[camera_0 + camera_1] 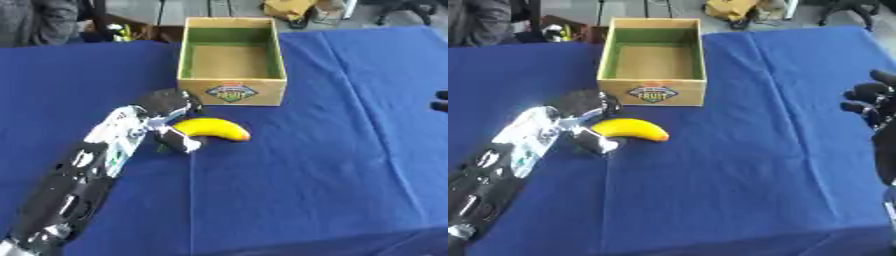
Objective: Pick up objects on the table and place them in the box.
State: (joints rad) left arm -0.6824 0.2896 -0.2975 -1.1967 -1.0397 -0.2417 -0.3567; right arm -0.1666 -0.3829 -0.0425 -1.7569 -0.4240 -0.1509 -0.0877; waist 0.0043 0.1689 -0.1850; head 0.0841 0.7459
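Your left hand reaches in low from the left, fingers curled around the stem end of the one banana. It lies on the blue cloth just before the one box. Your right hand idles at the right edge, fingers relaxed.

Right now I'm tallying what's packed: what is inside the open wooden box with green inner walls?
The wooden box shows only its bare tan floor and green walls; nothing lies inside. The near wall hides a strip of floor.
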